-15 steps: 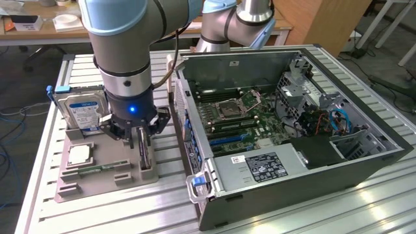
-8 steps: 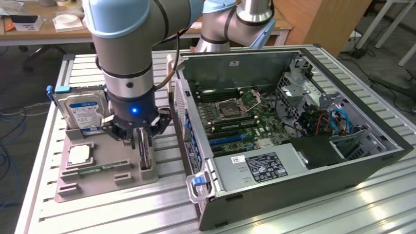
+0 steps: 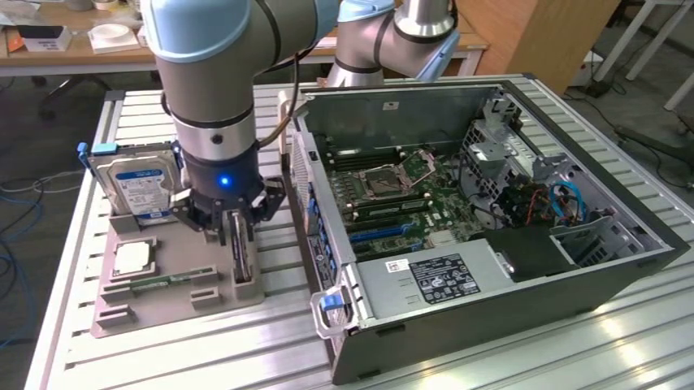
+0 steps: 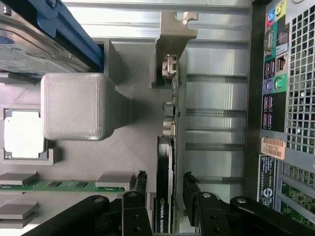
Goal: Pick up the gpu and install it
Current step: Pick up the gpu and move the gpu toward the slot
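One gpu (image 3: 240, 262) stands on edge in a slot of the grey holder (image 3: 162, 305), on the side nearest the case (image 3: 488, 244). Its broad faces are turned away from both cameras, so in the wrist view only the thin dark edge (image 4: 163, 211) and the silver bracket (image 4: 170, 93) can be read. Its lower part sits hidden in the slot. My arm (image 3: 217, 81) covers the middle of the holder in the exterior view. The hard drive (image 3: 136, 183) stands upright at the holder's far corner and is cut off in the wrist view. A CPU (image 3: 132, 257) lies flat and a RAM stick (image 3: 162, 282) stands on edge in their own pockets. Everything rests on a table (image 3: 217, 353) of ribbed aluminium slats. The case lies open at the exterior view's right with its motherboard exposed. Behind it are a cluttered desk (image 3: 65, 49) and a wooden panel, and cables (image 3: 16, 244) trail on the floor. My pincer (image 3: 237, 231) hangs directly over the card with its jaws part open. In the wrist view the black fingers (image 4: 141, 184) flank the card's edge, one on each side, with a visible gap on both sides. I grip nothing.
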